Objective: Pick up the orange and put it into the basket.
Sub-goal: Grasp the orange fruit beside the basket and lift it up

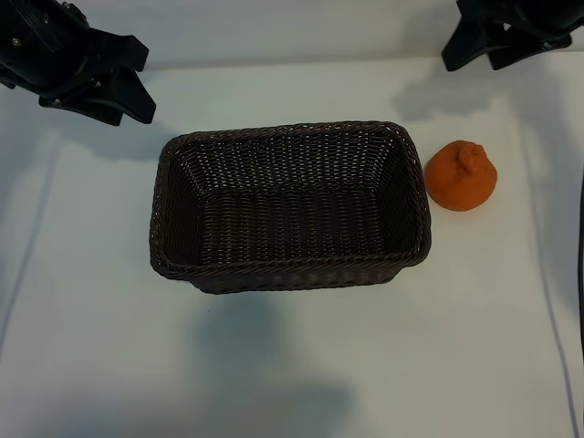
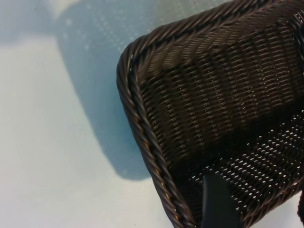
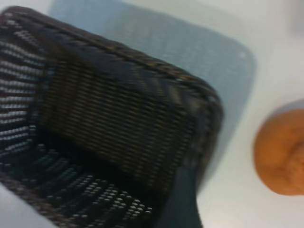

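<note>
Orange (image 1: 461,178): on worktop (image 1: 292,374), upright, just beside the basket (image 1: 292,130) at its short wall on the right-arm side, close to that wall but not touching it. Not in basket. Nothing inside basket.

Step in hand: approach, ahead of pick-up. Not yet grasped.
- Right gripper (image 1: 474,62): raised at the far edge of worktop, beyond orange. Fingers spread, grasping nothing.
- Left gripper (image 1: 141,84): at the far left corner, beyond basket. Fingers spread, empty. Judged parked.

Next move, as judged:
1. Lower right gripper over orange, fingers straddling the widest part, below the knob.
2. Close, then lift above the braided rim.
3. Carry sideways over basket and release.

Keep clear of basket wall on descent: little room between orange and rim.

Appearance: small, round, slightly squat; matte orange skin; bumpy knob on top; far smaller than basket. Likely to roll if nudged off-centre.
</note>
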Motion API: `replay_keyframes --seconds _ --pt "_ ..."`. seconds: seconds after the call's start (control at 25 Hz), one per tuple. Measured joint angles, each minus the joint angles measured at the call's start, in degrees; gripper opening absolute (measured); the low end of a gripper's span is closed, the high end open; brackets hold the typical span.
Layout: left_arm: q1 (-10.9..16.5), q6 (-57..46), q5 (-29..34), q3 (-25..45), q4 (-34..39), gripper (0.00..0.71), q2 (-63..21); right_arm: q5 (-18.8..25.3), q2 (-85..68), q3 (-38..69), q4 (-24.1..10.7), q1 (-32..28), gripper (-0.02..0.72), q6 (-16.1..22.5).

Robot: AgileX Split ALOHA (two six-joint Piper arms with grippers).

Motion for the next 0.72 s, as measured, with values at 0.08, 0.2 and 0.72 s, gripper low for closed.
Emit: replay_keyframes --seconds 0.08,0.2,0.72 --pt "0.0 0.0 0.0 0.0 0.0 0.444 0.0 -0.1 0.0 0.0 -2.9 0.0 0.593 0.5" --pt "0.0 0.0 0.0 0.0 0.1 0.444 0.0 -0.3 0.0 0.0 -6.3 0.0 0.593 1.6" --pt "0.0 -0.1 0.0 0.0 0.1 0.444 0.0 -0.9 8.1 0.0 -8.4 0.0 0.593 3.1"
